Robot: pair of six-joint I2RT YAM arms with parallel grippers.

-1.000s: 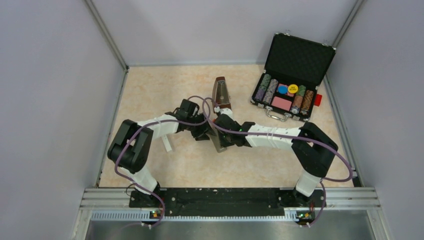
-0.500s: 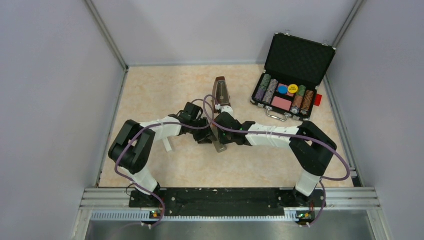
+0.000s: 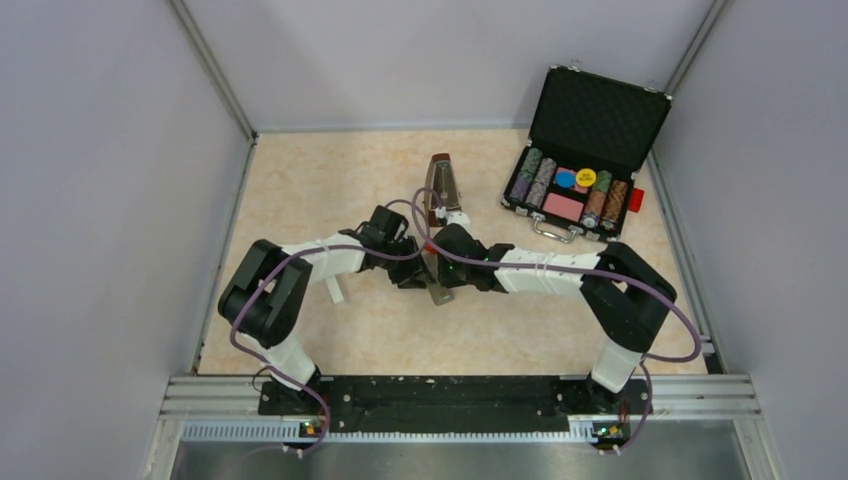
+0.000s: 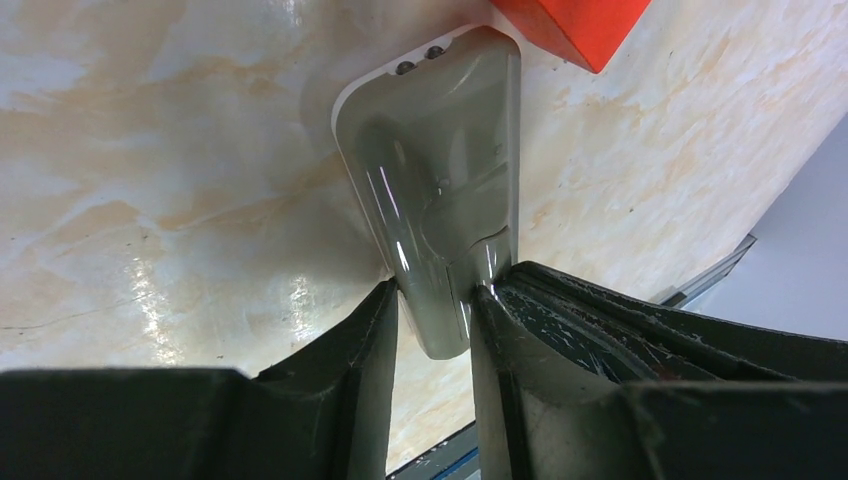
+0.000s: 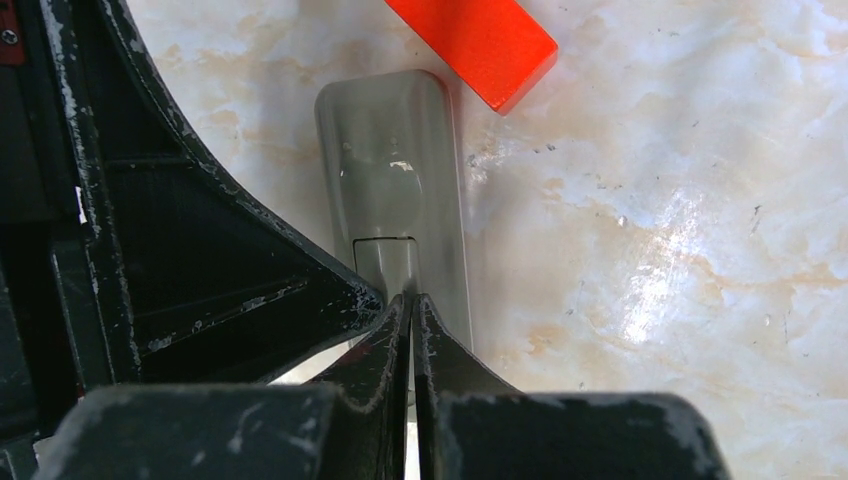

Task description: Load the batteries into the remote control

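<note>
Your left gripper (image 4: pixel 432 300) grasping the near end of the grey remote control (image 4: pixel 440 190), lying flat near the desk (image 3: pixel 330 190) centre, your right gripper (image 5: pixel 412 310) clenched empty, tips over the remote, red block (image 5: pixel 470 40) at its 1 o'clock

Marbled beige table (image 3: pixel 300 180) under grey remote control (image 4: pixel 440 200), red-orange block (image 5: pixel 470 40), open chip case (image 3: pixel 580 190).

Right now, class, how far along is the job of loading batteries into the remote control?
Nothing looks finished. The remote control lies back-up, its battery cover still closed. In hand: the left gripper grips one end while the right gripper, shut, has its tips on the cover. Left: open it, fetch both batteries, which no view shows, fit them.
</note>
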